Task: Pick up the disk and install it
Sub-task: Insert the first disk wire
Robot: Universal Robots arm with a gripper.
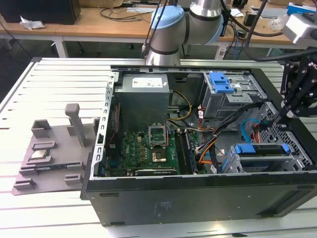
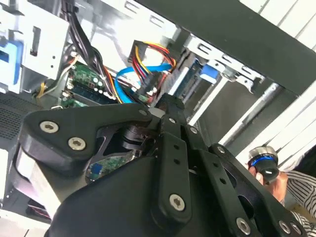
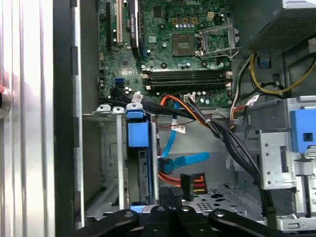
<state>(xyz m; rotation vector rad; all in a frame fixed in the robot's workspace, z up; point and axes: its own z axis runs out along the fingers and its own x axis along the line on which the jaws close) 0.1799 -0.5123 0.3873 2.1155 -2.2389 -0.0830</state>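
The disk (image 1: 261,150) sits in the drive cage at the front corner of the open computer case (image 1: 198,198), on the exterior view's right, framed by its blue carrier. In the first wrist view it stands edge-on in the bay (image 3: 144,173) under the carrier's blue tab. In the second wrist view its silver edge (image 2: 181,81) shows past the fingertips. My black gripper (image 1: 283,113) hangs over that end of the case, just above the cables beside the cage. Its fingers (image 3: 163,217) are pressed together with nothing between them.
Blue and orange cables (image 1: 247,131) run between the motherboard (image 1: 148,148) and the cage. A second drive cage with a blue bracket (image 1: 221,83) stands further back beside the power supply (image 1: 143,91). A grey fixture plate (image 1: 49,153) lies at the exterior view's left. A person's hand (image 2: 276,180) is near the case.
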